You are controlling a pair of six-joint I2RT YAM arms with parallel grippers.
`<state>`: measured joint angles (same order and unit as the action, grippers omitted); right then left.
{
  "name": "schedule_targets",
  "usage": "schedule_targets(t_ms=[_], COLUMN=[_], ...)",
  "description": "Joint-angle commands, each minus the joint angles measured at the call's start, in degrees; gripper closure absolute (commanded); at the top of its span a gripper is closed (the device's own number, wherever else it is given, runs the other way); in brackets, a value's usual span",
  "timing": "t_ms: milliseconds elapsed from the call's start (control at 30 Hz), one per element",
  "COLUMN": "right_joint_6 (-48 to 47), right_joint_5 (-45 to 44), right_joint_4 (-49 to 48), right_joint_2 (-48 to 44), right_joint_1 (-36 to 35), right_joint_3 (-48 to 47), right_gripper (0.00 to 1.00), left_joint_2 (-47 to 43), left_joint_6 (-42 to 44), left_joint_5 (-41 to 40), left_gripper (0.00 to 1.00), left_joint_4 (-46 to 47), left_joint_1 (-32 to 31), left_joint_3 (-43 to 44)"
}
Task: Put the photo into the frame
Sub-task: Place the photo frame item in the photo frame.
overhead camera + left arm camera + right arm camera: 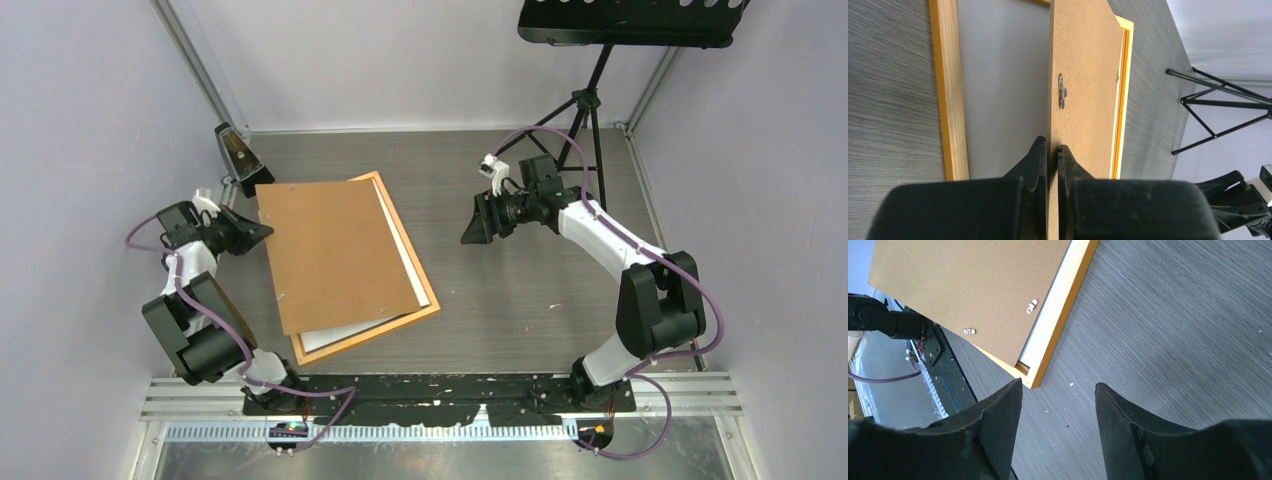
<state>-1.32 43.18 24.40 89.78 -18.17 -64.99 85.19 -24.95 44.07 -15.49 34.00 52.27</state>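
The orange frame (372, 337) lies flat on the table's left half, back side up. Inside it sits a white sheet (350, 330), seemingly the photo with its plain back up; no print shows. A brown backing board (335, 250) hangs tilted over the frame, covering most of it. My left gripper (265, 230) is shut on the board's left edge. In the left wrist view the fingertips (1052, 147) pinch the board (1085, 75) edge-on, above the white sheet (1003, 90) and frame rail (950, 100). My right gripper (475, 228) hovers open and empty right of the frame (1063, 325).
A black music stand (630, 20) on a tripod (585, 110) stands at the back right. A small dark wedge-shaped object (235, 150) sits at the back left corner. The black mounting rail (440, 405) runs along the near edge. Walls close in on three sides.
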Motion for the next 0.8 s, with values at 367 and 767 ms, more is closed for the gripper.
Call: schedule_targets(t_ms=[367,767], right_joint_6=[0.7,0.5], right_joint_5=[2.0,2.2], right_joint_4=[-1.8,-1.6], right_joint_2=[0.9,1.7], right_joint_1=[-0.3,-0.3], right_joint_3=[-1.5,-1.8], right_gripper=[0.38,0.38], left_joint_2=[-2.2,-4.3], left_joint_6=[-4.2,-3.0], left_joint_5=[-4.3,-5.7], left_gripper=[1.0,1.0], left_joint_4=[11.9,17.6], left_joint_1=[-0.9,-0.9], left_joint_3=[-6.6,-10.7])
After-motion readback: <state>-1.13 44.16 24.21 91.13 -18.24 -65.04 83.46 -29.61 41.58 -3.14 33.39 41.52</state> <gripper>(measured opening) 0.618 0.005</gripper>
